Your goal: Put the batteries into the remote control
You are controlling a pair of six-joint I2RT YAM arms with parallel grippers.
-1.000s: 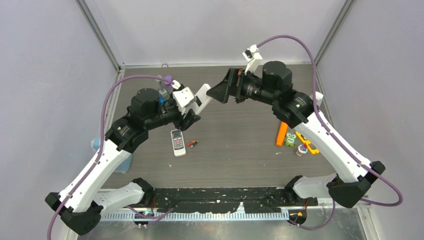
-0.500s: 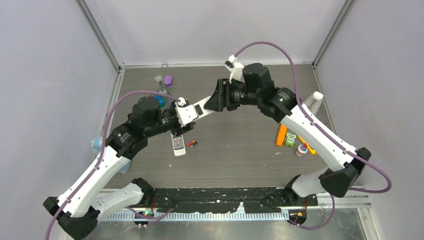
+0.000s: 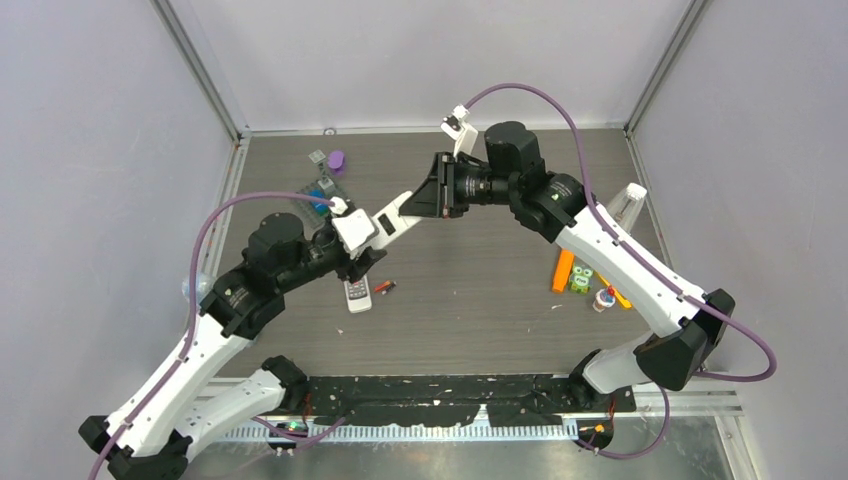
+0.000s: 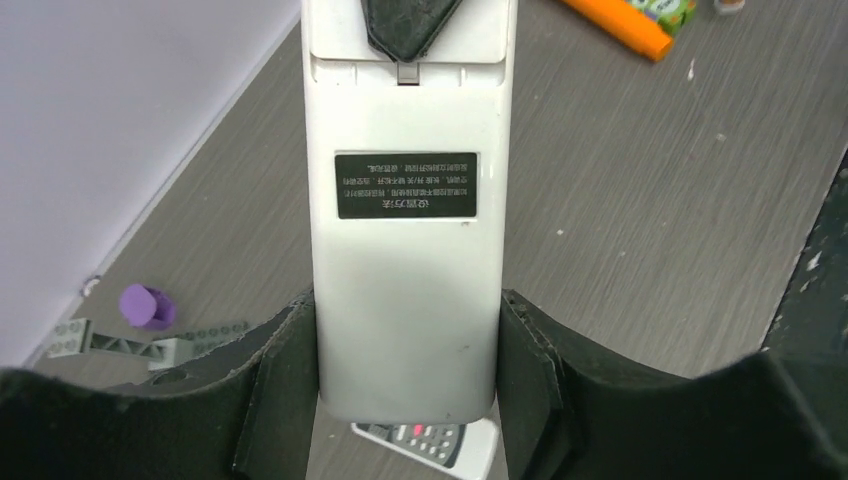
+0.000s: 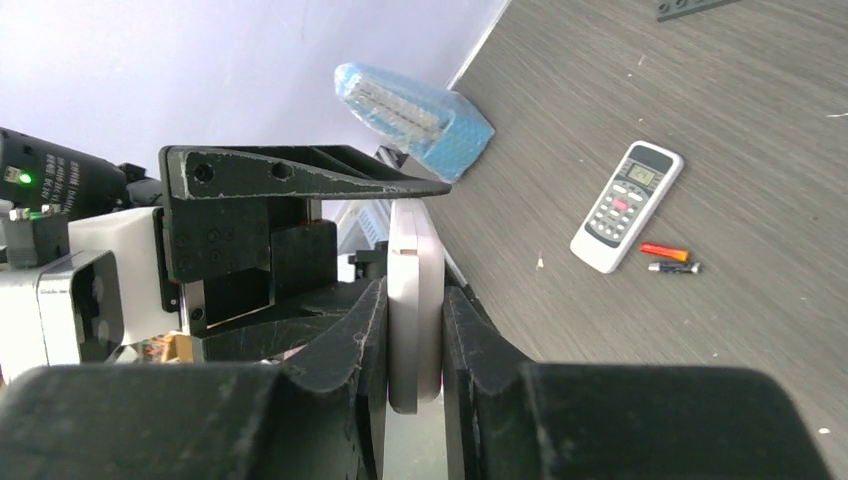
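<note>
On the table (image 3: 480, 290) left of centre, two batteries (image 3: 384, 287) lying loose, just at 3 o'clock of a small keypad remote (image 3: 357, 292). Above, a long white remote (image 3: 398, 212) pinched from 7 o'clock by the left gripper (image 4: 405, 345), from 1 o'clock by the right gripper (image 5: 413, 305).

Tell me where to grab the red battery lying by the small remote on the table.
Grip the red battery across its middle, coming straight down: it lies flat, with one end close to the small remote. The dark battery lies close alongside, so one pincer finger would probably have to slip into that gap.
</note>
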